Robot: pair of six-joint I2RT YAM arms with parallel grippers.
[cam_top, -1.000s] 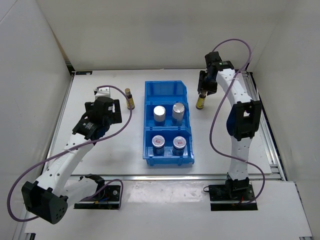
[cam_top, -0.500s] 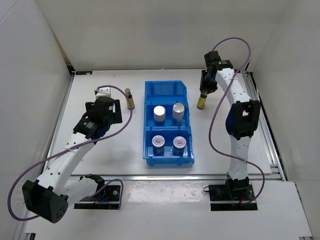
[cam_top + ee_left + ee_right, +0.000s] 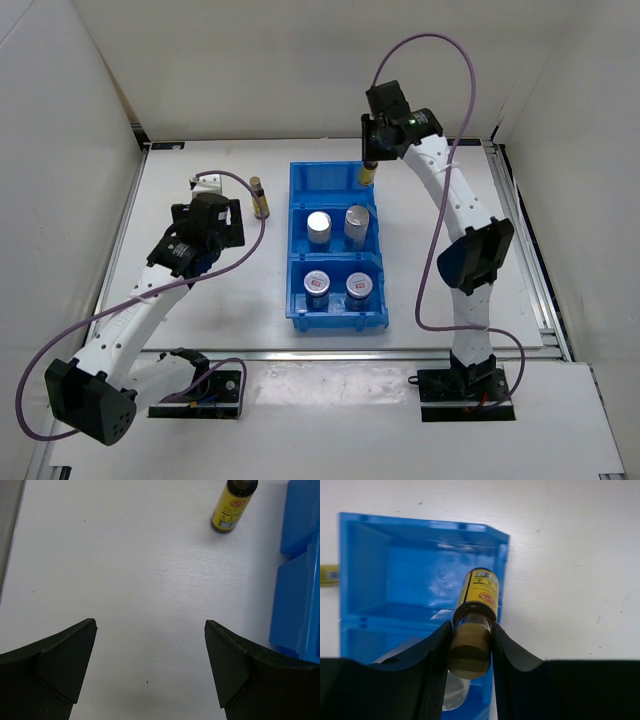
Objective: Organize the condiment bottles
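My right gripper (image 3: 371, 160) is shut on a slim amber bottle (image 3: 476, 610) with a yellow label and holds it by the cap over the right rim of the blue bin's far compartment (image 3: 330, 185). The bottle (image 3: 368, 173) hangs above the bin. The second amber bottle (image 3: 260, 198) stands on the table left of the bin and shows at the top of the left wrist view (image 3: 233, 506). Two white shakers (image 3: 319, 228) (image 3: 357, 224) stand in the middle compartment. Two squat jars (image 3: 317, 285) (image 3: 360, 287) sit in the near one. My left gripper (image 3: 150, 665) is open and empty.
The blue three-compartment bin (image 3: 337, 318) stands at the table's middle; its edge shows at the right of the left wrist view (image 3: 300, 580). White walls enclose the table on three sides. A purple cable loops above the right arm.
My right gripper has lifted the amber bottle from the table right of the bin and carried it left to the bin's far compartment. The left arm has not moved.
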